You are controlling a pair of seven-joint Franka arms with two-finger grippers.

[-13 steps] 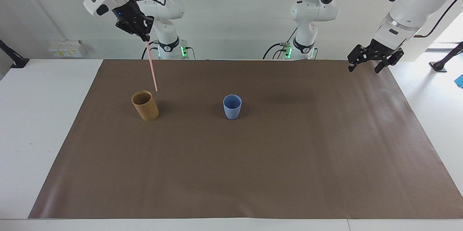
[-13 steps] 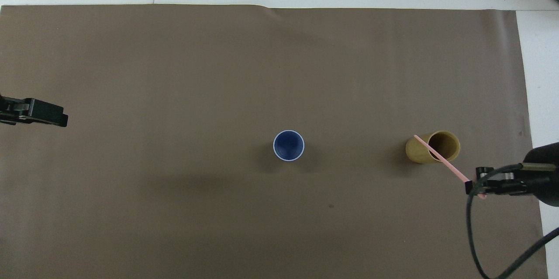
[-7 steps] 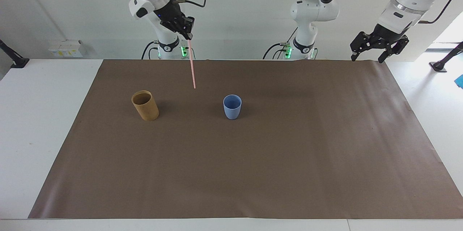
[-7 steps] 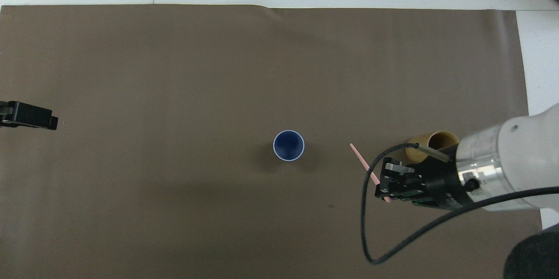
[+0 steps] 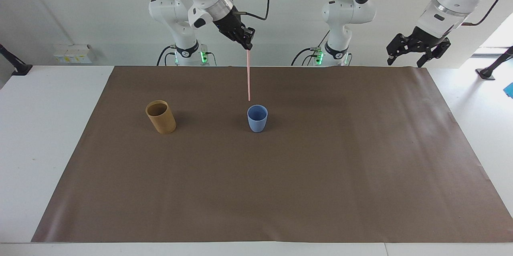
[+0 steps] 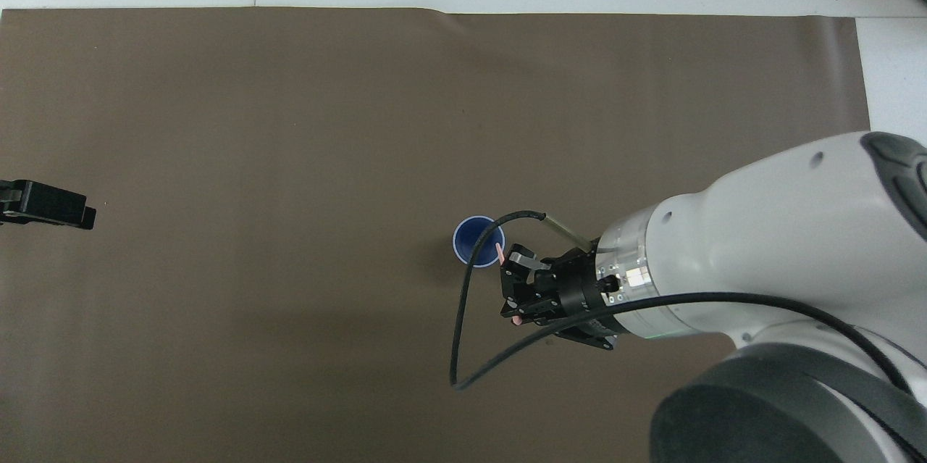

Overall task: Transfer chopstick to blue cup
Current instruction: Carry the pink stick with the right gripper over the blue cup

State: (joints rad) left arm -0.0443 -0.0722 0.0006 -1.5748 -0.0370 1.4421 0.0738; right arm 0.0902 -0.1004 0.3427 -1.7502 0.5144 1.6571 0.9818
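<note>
- the right claw (image 5: 248, 46) was high in the air over the middle of the brown mat (image 5: 280, 192), and its fingertips were pressed together on the top end of the chopstick (image 5: 249, 77).
- the chopstick hung almost straight down from this claw. its lower tip was just above the rim of the blue cup (image 5: 257, 118) and did not touch it; the tip was not yet inside the cup.
- in the overhead view, only a short pink piece of the chopstick (image 6: 500, 254) showed at the edge of the blue cup (image 6: 474, 238), because the right claw (image 6: 516, 288) covered the rest.
- the blue cup stood upright on the mat, about in the middle of the bench (image 5: 48, 136).
- a tan cup (image 5: 160, 117) stood on the mat too, well apart from the blue cup, toward the right arm's end of the bench. it leaned a little.
- the left claw (image 5: 417, 53) waited in the air over the mat's edge at the left arm's end, with its fingers apart and nothing between them.
</note>
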